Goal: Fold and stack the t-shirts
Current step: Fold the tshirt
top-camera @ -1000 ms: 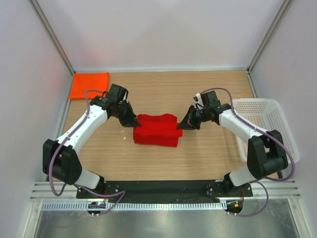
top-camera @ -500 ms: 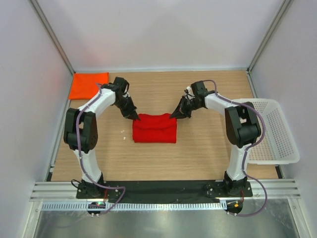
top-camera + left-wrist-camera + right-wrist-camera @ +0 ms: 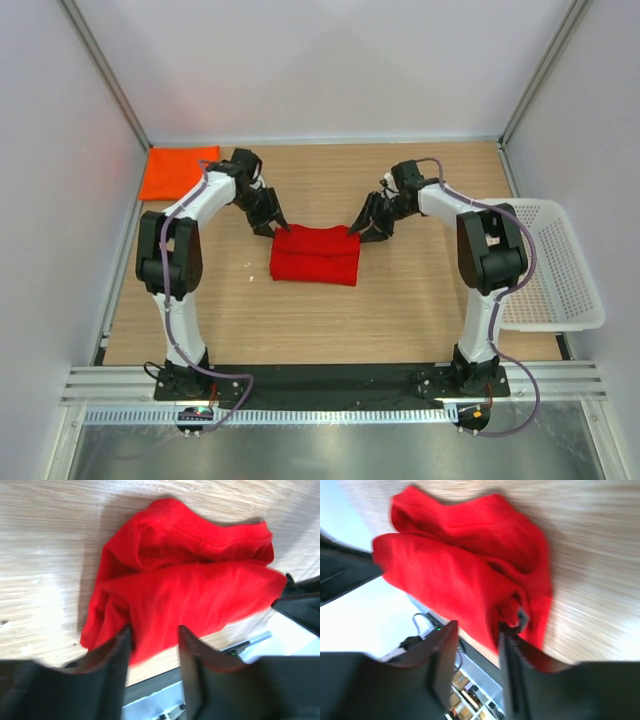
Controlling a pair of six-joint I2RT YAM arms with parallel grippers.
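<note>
Wooden counter (image 3: 420,290): folded red t-shirt (image 3: 314,255) centre, orange t-shirt (image 3: 178,171) far left; left claw (image 3: 274,225), right claw (image 3: 359,230) parted astride red t-shirt edges.

Bright, even overhead light fills the top view, which is sharp, with only short soft shadows on the pale wooden table (image 3: 420,290). Both wrist views are blurred: the folded deep red cloth t-shirt (image 3: 195,590) has soft edges, casts a dim shadow beside it, and the wood grain washes out in glare.
</note>
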